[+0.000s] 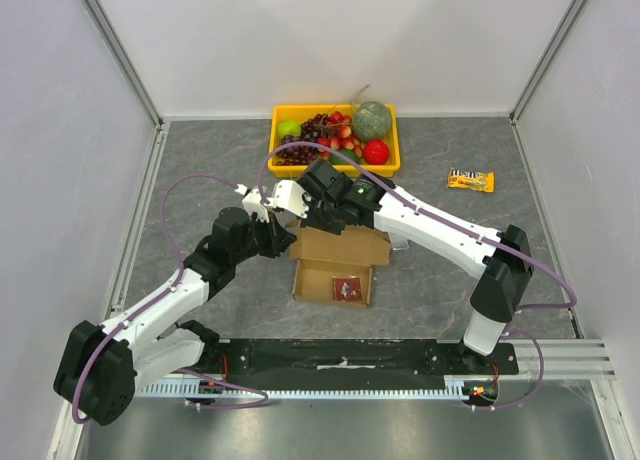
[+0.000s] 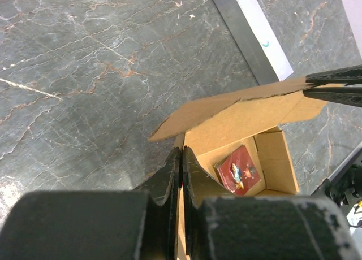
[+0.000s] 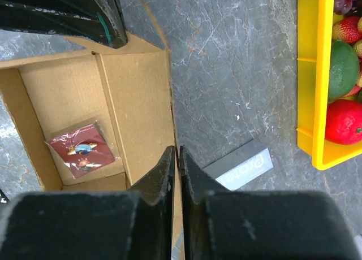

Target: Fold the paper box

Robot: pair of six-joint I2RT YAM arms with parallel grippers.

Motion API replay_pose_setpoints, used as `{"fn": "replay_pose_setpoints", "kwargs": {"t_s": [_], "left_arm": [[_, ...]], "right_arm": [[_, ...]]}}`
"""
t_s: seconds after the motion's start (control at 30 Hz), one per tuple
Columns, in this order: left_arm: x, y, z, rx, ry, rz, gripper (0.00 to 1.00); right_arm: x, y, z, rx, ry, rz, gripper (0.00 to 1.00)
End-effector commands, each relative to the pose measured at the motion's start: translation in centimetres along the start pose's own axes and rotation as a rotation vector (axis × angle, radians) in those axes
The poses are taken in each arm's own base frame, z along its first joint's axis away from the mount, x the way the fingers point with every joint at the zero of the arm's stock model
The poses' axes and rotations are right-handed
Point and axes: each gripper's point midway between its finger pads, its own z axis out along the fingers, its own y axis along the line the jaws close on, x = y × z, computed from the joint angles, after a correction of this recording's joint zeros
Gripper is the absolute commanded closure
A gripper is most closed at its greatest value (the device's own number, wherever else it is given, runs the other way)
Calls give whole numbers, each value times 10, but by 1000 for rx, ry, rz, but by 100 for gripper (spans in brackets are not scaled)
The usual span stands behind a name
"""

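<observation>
Pinching a thin cardboard edge, the fingers (image 2: 168, 178) of the left gripper (image 2: 180, 158) are seen almost together, with only a narrow slit between them, and the side flap of the paper box's lid is held in this slit. The right gripper (image 3: 176, 156) is set in the same way: its jaws are narrow and the far edge flap of the box's lid is caught between them. In the left wrist view the two dark fingertips of the right gripper are also seen at the right border, closed on the corner of a raised flap.

The box is open upward and stands on the grey marbled table (image 1: 200, 170), near the middle, between the arm bases and the yellow tray (image 1: 283, 111). A small red packet (image 3: 79, 150) in clear wrap is lying flat on the bottom of the box. The flap at the far side is lifted and tilted away from the opening.

Just beside the box, on the right arm's side, a small grey carton with lettering (image 3: 240, 168) is lying on the table. The yellow tray is filled with fruit: dark grapes (image 1: 300, 148), strawberries, a green melon (image 1: 371, 120) and a red round fruit (image 1: 376, 152). A yellow snack bar (image 1: 470, 180) is lying well apart, to the right of the tray.
</observation>
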Motion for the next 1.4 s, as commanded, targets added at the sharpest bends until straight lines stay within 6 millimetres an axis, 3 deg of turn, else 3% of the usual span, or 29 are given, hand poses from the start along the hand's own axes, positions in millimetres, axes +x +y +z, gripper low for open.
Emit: {"fn": "replay_pose_setpoints", "kwargs": {"t_s": [0.0,0.2,0.27,0.37,0.5,0.7,0.87,1.0,1.1,1.37], "left_arm": [[-24,-6,-2,-11,-58,49,95],[-24,0,-2,-37,-57,62,98],[-26,1,-3,-48,-60,71,98],[-28,3,-6,-65,-68,93,98],[-34,5,-13,-87,-74,120,98],[-39,5,-16,-96,-86,136,98],[-37,6,-15,-100,-77,135,98],[-37,6,-15,-101,-79,135,98],[-37,6,-14,-99,-79,134,98],[-39,5,-11,-92,-76,134,98]], "right_arm": [[-28,-11,-15,44,-97,45,84],[-41,-32,-45,134,-234,148,52],[-43,-50,-66,199,-307,219,42],[-26,-78,-90,275,-384,373,37],[26,-105,-99,329,-376,530,35],[88,-100,-81,194,-396,757,35],[110,-83,-63,71,-426,869,35],[109,-71,-54,-3,-458,883,37],[110,-63,-45,-41,-461,898,44],[114,-54,-28,-82,-470,915,51]]}}
